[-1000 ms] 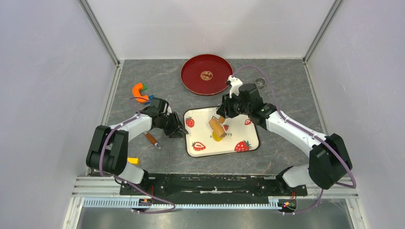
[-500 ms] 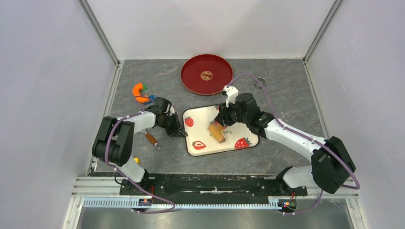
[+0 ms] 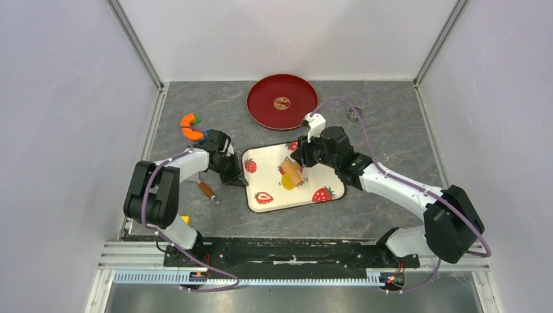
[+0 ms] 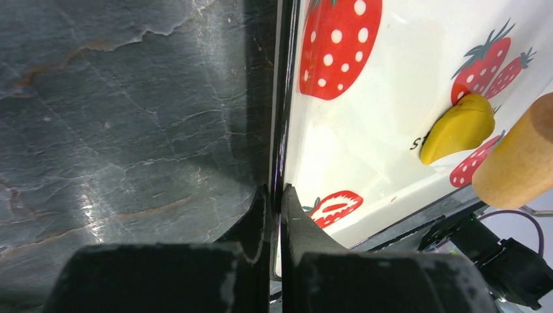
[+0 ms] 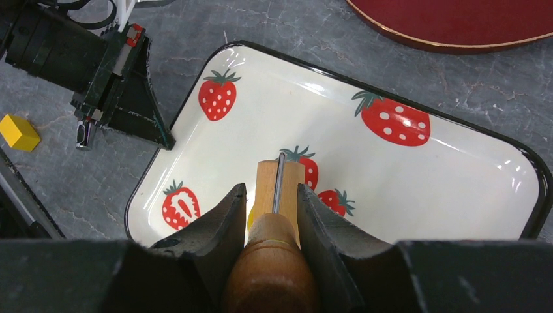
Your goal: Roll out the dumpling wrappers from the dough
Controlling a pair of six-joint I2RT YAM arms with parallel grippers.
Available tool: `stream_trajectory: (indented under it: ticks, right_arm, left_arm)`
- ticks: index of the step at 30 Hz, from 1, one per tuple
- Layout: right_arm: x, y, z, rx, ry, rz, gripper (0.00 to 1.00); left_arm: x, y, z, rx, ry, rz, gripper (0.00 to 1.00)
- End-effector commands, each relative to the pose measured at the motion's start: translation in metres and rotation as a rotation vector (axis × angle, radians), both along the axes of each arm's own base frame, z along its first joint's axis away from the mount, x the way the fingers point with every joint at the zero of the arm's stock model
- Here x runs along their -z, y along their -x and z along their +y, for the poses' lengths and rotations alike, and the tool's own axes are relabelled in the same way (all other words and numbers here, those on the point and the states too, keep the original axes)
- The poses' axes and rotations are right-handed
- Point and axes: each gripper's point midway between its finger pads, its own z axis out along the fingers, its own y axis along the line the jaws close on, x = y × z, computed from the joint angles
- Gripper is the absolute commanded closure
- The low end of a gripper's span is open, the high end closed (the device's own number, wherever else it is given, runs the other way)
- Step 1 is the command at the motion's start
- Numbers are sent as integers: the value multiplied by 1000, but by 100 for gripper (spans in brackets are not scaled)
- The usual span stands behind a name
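While dough (image 4: 456,127) lay thick lump on tray (image 4: 378,78), rolling barely begun: right jaws gripped rolling pin (image 5: 266,182) at its edge, left jaws pinched tray rim; no wrapper yet.

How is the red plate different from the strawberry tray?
The red plate is round and dark red; the strawberry tray is rectangular, cream, with strawberry pictures. The plate sits farther back than the tray. The left hand pinches the tray's edge, while no hand touches the plate. Both lie flat on the table.

rolling pin (image 3: 293,171) partly covers dough (image 3: 287,183); surrounding tray (image 3: 292,199) bare.
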Motion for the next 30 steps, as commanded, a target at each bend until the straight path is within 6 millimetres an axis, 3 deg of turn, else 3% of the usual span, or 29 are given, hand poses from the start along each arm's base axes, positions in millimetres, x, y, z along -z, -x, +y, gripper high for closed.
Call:
stream_trajectory:
  ticks: [1,11,22,30]
  right_arm:
    - [-25,-19,11,12,-52,-98,100]
    - [24,-19,6,10,96,-49,100]
    - [76,-18,-47,126,395,-51,100]
    - [113,-7,-65,135,491,18,100]
  left_arm:
    - [11,10,28,33,-146,17,98]
    - [11,11,27,40,-142,22,98]
    - [8,9,36,32,-182,20,98]
    - [10,9,56,19,-260,56,98]
